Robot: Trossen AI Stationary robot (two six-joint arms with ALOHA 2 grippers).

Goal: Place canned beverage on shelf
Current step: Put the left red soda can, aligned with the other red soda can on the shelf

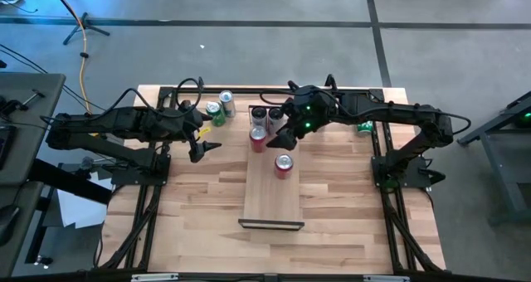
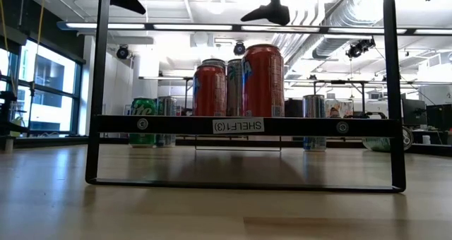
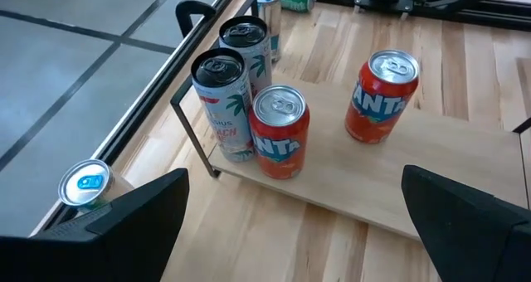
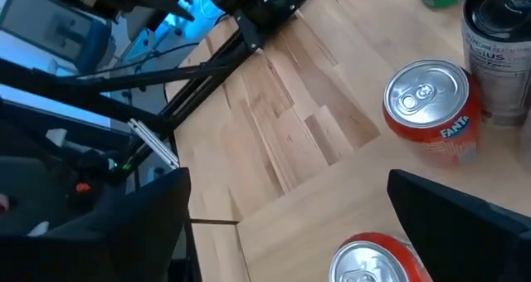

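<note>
- Cans wait on the surface just left of the shelf (image 1: 271,191) — a green can (image 1: 214,110) and a silver can (image 1: 226,102).
- Left hand (image 1: 207,146) is near them, fingers wide apart, holding nothing.
- Best to drop straight over one can and squeeze its middle — then lift slowly.
- Two orange cans (image 1: 284,165) and two pale ones already stand on the shelf.
- Right hand (image 1: 284,138) hangs over them, fingers apart, empty.

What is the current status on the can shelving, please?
Left gripper open, empty, left of the shelf. Right gripper open, empty, over the shelf's far end. Four cans on it, nearest an orange Fanta can. Nothing in the way.
</note>
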